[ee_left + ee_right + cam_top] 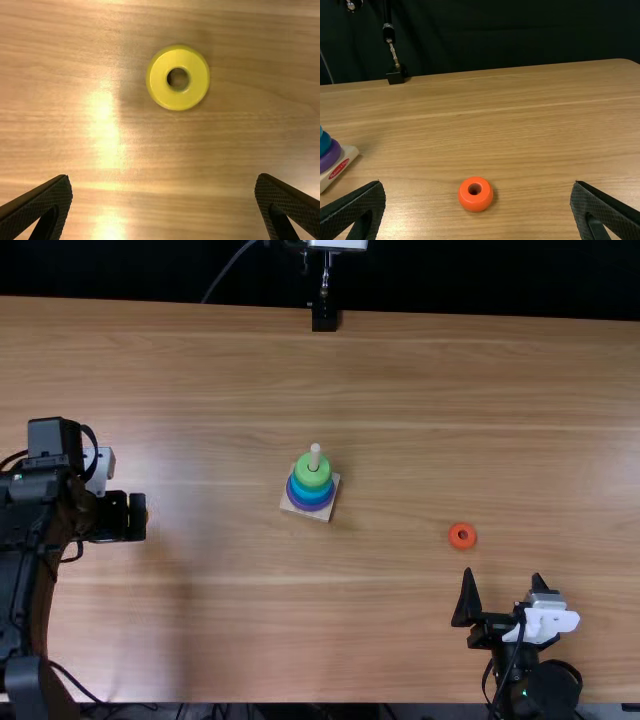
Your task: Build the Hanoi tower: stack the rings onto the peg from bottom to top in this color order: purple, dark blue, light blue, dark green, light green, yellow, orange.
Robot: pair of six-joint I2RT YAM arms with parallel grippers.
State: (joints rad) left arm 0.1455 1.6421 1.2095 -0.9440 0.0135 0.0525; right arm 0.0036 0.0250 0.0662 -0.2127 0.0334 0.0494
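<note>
Top view: light green crowns rings (pixel 312 495) on a peg (pixel 315 454) between left gripper (pixel 137 516) and right gripper (pixel 503 582). Left wrist view: cropped jaws stand spread near a yellow ring (pixel 158 79). Right wrist view: jaws gape near an orange ring (pixel 475 202); the stack's base (pixel 349 153) is cut off.

A robotics lab, by the two mounted arms (pixel 45 530) and black backdrop (pixel 495 35).
</note>
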